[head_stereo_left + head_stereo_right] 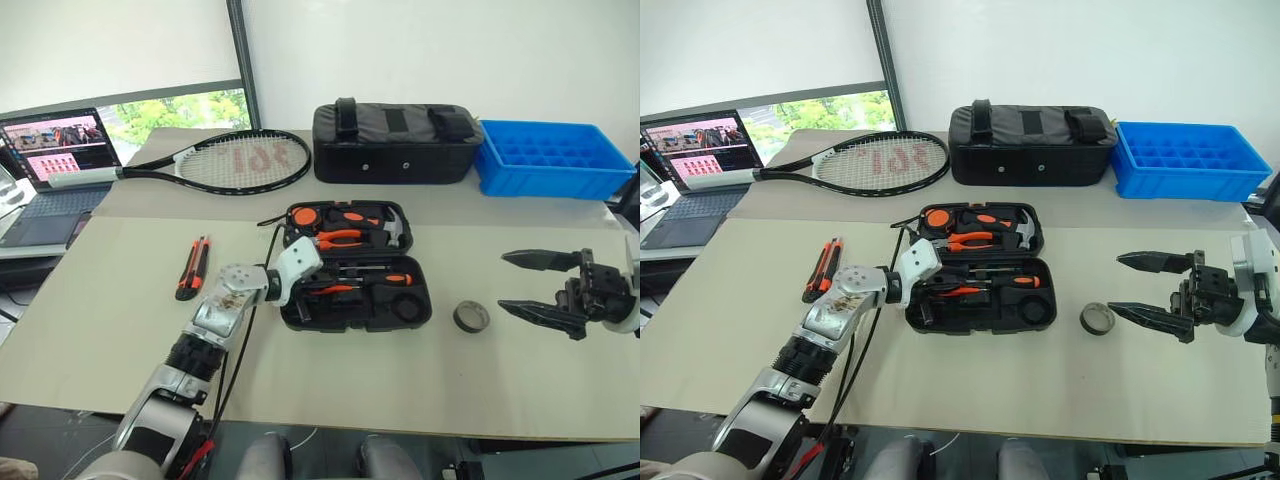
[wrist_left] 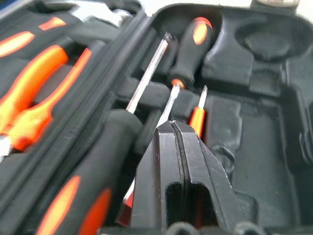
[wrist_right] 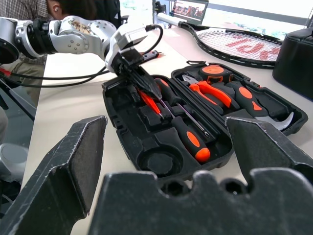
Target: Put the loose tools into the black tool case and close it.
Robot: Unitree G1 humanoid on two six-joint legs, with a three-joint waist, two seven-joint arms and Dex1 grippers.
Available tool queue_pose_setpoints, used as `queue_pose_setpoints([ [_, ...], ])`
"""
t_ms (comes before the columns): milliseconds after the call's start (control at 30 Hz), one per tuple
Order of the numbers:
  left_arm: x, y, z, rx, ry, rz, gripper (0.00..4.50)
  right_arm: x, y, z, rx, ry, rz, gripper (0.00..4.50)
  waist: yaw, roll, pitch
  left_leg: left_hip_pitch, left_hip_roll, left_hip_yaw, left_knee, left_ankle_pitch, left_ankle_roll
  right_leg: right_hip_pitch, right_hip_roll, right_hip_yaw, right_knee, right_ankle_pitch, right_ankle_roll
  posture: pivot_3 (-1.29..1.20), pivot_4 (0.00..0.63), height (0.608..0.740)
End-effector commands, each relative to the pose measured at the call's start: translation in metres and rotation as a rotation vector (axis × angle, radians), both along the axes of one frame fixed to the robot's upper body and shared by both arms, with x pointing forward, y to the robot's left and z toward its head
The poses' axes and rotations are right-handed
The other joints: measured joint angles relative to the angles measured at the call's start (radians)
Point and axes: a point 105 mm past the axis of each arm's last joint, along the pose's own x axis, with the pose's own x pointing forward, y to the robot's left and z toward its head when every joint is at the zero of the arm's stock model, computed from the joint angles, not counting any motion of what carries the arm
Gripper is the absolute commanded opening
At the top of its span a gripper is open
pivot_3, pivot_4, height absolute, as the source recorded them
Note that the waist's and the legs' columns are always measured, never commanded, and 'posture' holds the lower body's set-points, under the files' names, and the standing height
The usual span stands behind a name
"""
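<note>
The black tool case [image 1: 356,270] lies open at the centre of the frame on the beige table [image 1: 420,380]; its far half holds orange-handled pliers [image 1: 335,238] and a hammer [image 1: 393,232], and its near half holds two screwdrivers [image 3: 188,134] and a small thin orange tool [image 2: 196,118]. The left gripper [image 3: 146,88] reaches into the left end of the near half, its fingers [image 2: 195,161] pressed flat together with nothing between them, the tip just above the thin orange tool and beside a screwdriver shaft; whether it touches either I cannot tell. The right gripper [image 1: 532,285] hovers at the right edge of the frame, jaws spread wide and empty, pointing toward the case; the dark tape roll [image 1: 471,317] sits on the table just left of its lower finger, between gripper and case. The utility knife [image 1: 193,267] lies on the table left of the case, apart from it. Across the upper frame sit a tennis racket [image 1: 235,162], a black fabric bag [image 1: 395,142] and a blue tray [image 1: 550,160]; a laptop [image 1: 55,160] stands at upper left.
</note>
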Motion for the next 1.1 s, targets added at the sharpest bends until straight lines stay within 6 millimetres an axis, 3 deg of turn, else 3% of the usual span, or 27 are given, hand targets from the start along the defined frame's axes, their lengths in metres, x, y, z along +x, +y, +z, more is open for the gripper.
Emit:
queue_pose_setpoints([
  [33,-0.006,0.01,-0.033,0.148,0.012,-0.01,0.04,-0.003,-0.001,0.011,-0.016,-0.063,0.005,4.5,0.0,0.001,-0.001,0.0,0.0,0.0,0.0,0.0,0.0,0.0,0.0,0.0,0.0,0.0,0.0,0.0,0.15,0.708],
  [133,-0.006,0.013,-0.041,0.186,0.005,-0.006,0.04,-0.003,-0.001,0.012,-0.017,-0.066,0.004,4.5,-0.001,0.003,-0.002,0.002,0.0,0.0,0.0,0.0,0.0,0.002,0.0,0.0,0.0,0.0,0.0,0.0,0.15,0.708],
  [300,-0.001,0.018,-0.035,0.165,-0.023,0.027,0.04,-0.001,0.0,0.012,-0.018,-0.065,0.008,4.5,-0.004,0.003,-0.003,0.004,0.0,0.0,0.0,0.0,0.0,0.003,0.0,0.001,0.002,0.0,0.0,0.0,0.15,0.708],
  [467,0.004,0.016,0.006,-0.032,-0.089,0.074,0.04,0.001,0.003,0.014,-0.015,-0.067,0.022,4.5,-0.007,0.003,-0.003,0.004,0.0,0.0,0.0,0.0,0.0,0.002,0.001,0.001,0.002,0.0,0.0,0.0,0.15,0.708],
  [567,0.008,0.027,0.039,-0.175,-0.148,0.166,0.04,0.004,0.007,0.017,0.004,-0.069,0.04,4.5,-0.01,0.003,-0.002,0.002,0.0,0.0,0.0,0.0,0.0,0.0,0.001,0.002,0.002,0.0,0.0,0.0,0.15,0.708],
  [667,0.011,0.045,0.059,-0.269,-0.164,0.288,0.04,0.006,0.011,0.02,0.025,-0.071,0.06,4.5,-0.003,0.003,-0.002,0.0,0.0,-0.001,0.0,0.0,0.0,-0.001,0.001,0.001,0.002,0.0,0.0,0.0,0.15,0.708],
  [733,0.016,0.074,0.069,-0.338,-0.17,0.442,0.04,0.008,0.017,0.021,0.035,-0.072,0.081,4.5,-0.002,0.003,-0.002,0.0,0.0,-0.001,0.0,0.0,0.0,0.0,0.0,0.001,0.001,0.0,0.0,0.0,0.15,0.708],
  [833,0.021,0.118,0.073,-0.384,-0.173,0.669,0.72,0.01,0.023,0.02,0.043,-0.068,0.108,4.5,-0.003,0.003,-0.002,0.0,0.0,-0.001,0.0,0.0,0.0,0.0,0.0,0.001,0.001,0.0,0.0,0.0,0.15,0.708],
  [900,0.02,0.148,0.07,-0.363,-0.196,0.818,1.44,0.012,0.027,0.02,0.049,-0.066,0.129,4.5,-0.004,0.003,-0.002,0.0,0.0,-0.001,0.0,0.0,0.0,0.0,0.0,0.001,0.001,0.0,0.0,0.0,0.15,0.708],
  [1100,0.012,0.206,0.047,-0.252,-0.183,1.143,3.79,0.02,0.034,0.019,0.049,-0.057,0.173,4.5,0.0,0.002,-0.002,0.001,0.0,-0.001,0.0,0.0,0.0,0.0,0.0,0.001,0.001,0.0,0.0,0.0,0.15,0.708],
])
